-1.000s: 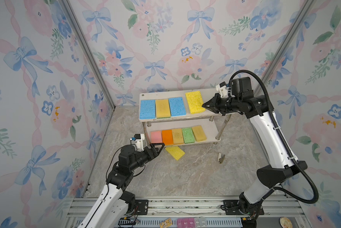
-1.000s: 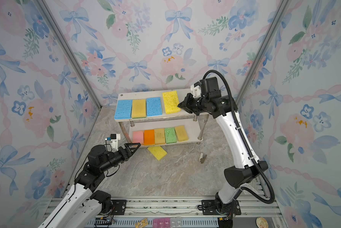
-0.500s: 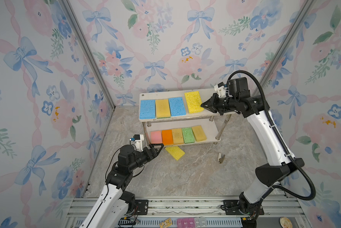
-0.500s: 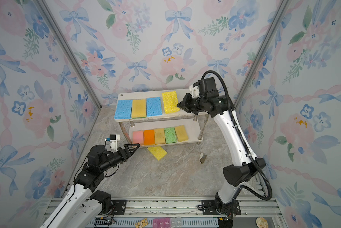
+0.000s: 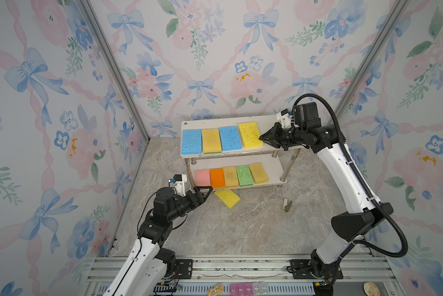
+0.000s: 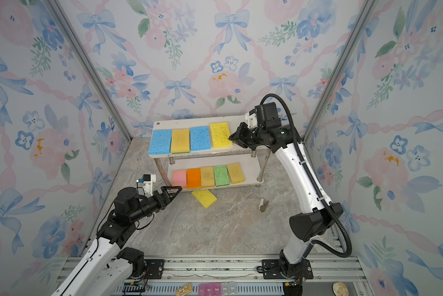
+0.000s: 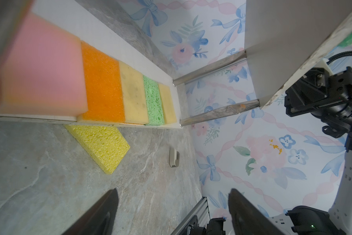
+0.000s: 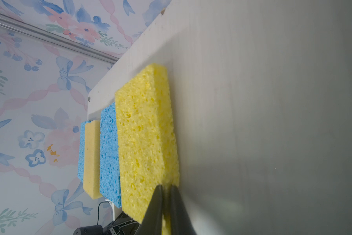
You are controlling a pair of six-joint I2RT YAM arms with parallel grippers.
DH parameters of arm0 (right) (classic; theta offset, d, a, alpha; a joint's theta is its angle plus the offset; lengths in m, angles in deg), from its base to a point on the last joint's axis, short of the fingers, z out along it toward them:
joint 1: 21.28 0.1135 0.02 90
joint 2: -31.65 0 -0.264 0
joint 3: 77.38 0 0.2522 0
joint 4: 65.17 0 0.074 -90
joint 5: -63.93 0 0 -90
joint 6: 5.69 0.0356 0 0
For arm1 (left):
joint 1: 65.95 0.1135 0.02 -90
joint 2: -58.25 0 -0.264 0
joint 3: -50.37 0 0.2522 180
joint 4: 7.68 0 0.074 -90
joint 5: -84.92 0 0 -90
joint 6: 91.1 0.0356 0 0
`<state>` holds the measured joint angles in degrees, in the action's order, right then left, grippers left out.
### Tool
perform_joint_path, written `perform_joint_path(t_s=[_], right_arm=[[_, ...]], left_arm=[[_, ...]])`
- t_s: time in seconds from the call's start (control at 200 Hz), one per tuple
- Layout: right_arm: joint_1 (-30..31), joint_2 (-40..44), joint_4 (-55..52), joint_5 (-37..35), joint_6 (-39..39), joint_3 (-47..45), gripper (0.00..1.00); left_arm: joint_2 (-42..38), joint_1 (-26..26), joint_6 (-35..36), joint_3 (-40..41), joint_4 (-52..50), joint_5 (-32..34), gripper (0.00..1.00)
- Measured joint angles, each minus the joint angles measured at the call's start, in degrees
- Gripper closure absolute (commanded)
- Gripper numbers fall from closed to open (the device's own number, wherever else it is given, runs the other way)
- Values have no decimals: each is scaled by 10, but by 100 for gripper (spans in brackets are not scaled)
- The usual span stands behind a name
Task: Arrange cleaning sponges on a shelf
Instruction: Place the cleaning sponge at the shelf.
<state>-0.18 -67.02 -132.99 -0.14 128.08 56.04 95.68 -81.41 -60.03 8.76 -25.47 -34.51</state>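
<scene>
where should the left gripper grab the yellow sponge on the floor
Probably take the sponge at its free end, jaws across the long edges, coming down from above on the side away from the shelf. It lies flat and skewed, its other end tucked at the lower board's front edge. The open left gripper is nearest.

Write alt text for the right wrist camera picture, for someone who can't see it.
A bright yellow sponge lies on the shelf's white top board, with the two dark fingertips of the right gripper, a thin gap between them, at its near edge. Beyond it sit a blue sponge, a mustard yellow sponge and a second blue sponge, against flowery wallpaper.
</scene>
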Motion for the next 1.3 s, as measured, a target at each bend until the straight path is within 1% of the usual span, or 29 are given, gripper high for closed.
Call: perform_joint_path(t_s=[0.16,0.265,0.665,1.18,1.3], right_arm=[[0,0,7,0,3,-2,71],[0,0,14,0,6,-5,69],[3,4,40,6,11,-19,68],[7,4,43,16,12,-19,68],[7,4,43,20,12,-19,65]], left_arm=[[0,1,0,0,0,0,13],[0,1,0,0,0,0,12],[3,5,2,0,0,0,11],[3,5,2,0,0,0,11],[3,5,2,0,0,0,11]])
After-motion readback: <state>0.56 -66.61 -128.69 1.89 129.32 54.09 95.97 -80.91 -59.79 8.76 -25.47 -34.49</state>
